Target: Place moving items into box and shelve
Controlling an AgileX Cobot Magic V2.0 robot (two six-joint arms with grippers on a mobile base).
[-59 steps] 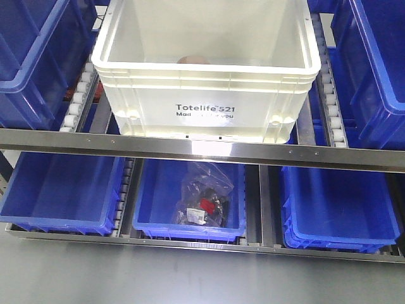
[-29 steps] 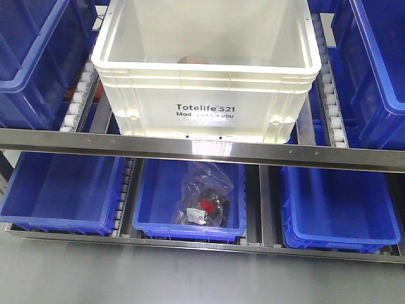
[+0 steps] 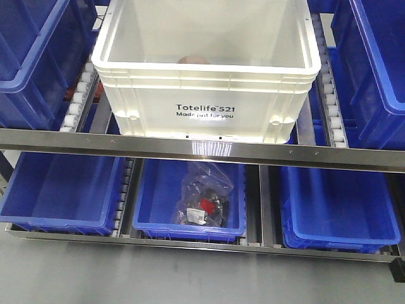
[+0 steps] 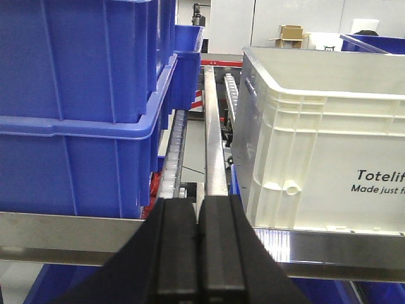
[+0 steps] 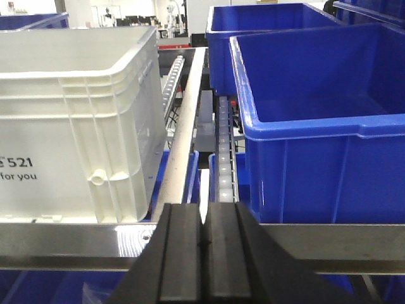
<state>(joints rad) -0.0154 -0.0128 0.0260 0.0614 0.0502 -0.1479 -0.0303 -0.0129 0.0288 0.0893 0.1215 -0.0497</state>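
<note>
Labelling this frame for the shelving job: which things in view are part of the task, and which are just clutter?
Task things:
- white crate printed "Totelife 521", on the upper shelf rollers
- pinkish-brown item inside it, only its top showing
- left gripper and right gripper, jaws shut, empty

Just there:
- blue bins either side and below
- clear bag of parts in the lower middle bin

Glossy white ribbed plastic box [image 3: 205, 69], shiny metal rail [image 3: 202, 149], seemingly smooth blue plastic bins [image 3: 60, 190]
</note>
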